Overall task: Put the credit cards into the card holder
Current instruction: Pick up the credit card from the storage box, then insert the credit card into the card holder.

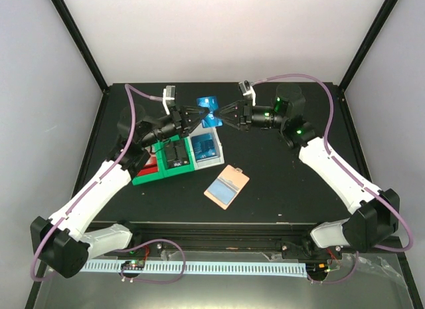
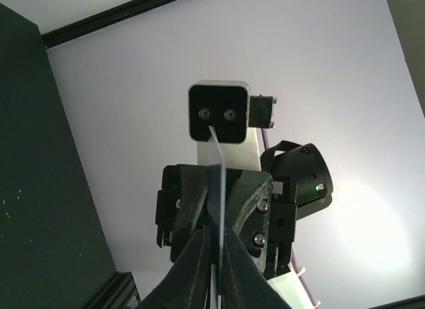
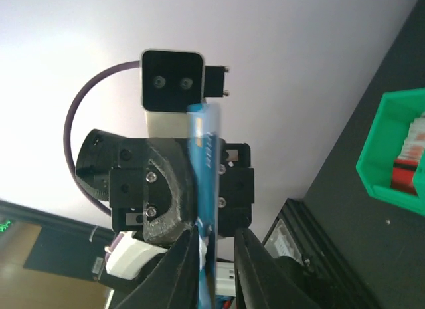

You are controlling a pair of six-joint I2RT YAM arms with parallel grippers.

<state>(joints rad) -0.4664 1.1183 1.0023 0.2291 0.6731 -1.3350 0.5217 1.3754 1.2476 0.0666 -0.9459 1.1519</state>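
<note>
Now my left pincer (image 1: 203, 113) clenches a blue card (image 1: 208, 102) above the bins (image 1: 154, 177), long axis across the line to the right pincer (image 1: 220, 116), which straddles it unclenched.

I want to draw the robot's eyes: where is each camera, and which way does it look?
Top camera: above and behind the arms, looking down at the table; both arms show, left gripper and right gripper meeting at a credit card.
Left wrist camera: on the left arm, looking along its fingers at the right arm's camera.
Right wrist camera: on the right arm, looking past its fingers at the left arm's camera.
Both wrist views share that card, nearly edge-on.
</note>
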